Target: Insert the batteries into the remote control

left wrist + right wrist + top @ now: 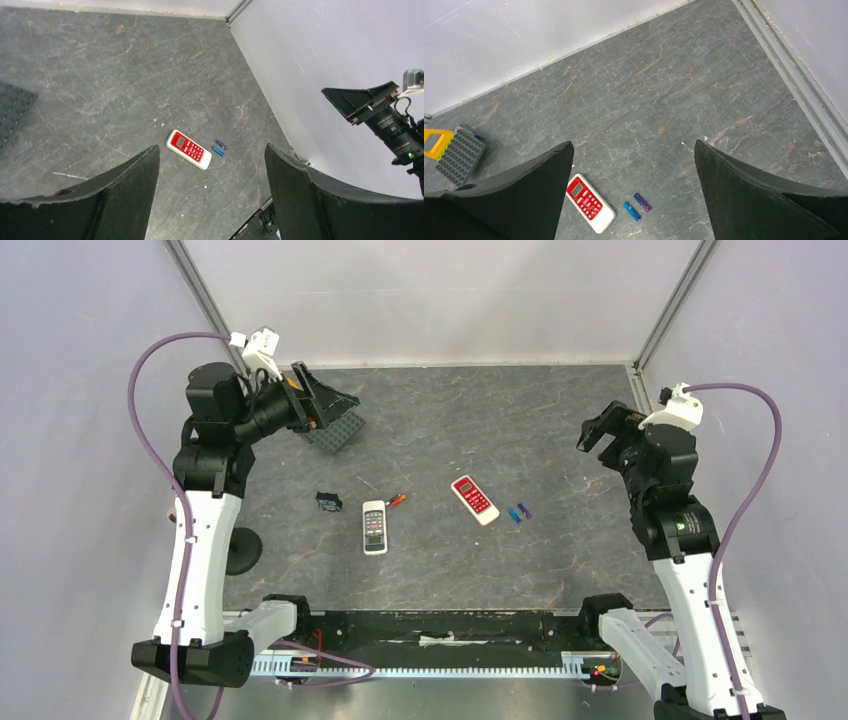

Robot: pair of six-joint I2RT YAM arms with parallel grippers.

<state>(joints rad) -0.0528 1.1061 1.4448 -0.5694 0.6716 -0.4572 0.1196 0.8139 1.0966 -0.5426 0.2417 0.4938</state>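
A red-faced white remote (474, 499) lies face up mid-table, with a blue and purple battery pair (518, 512) just right of it. A white remote with a dark face (374, 527) lies to its left, a red-orange battery pair (396, 501) by its top end. The red remote (189, 149) and blue-purple batteries (219, 147) show in the left wrist view, and the same remote (590, 203) and batteries (637, 206) in the right wrist view. My left gripper (330, 405) is open and empty, high at the back left. My right gripper (603, 430) is open and empty, high at the right.
A dark grey studded baseplate (334, 429) lies under the left gripper at the back left. A small black part (328, 502) lies left of the dark-faced remote. A round black disc (241, 550) sits by the left arm. Walls close the back and sides.
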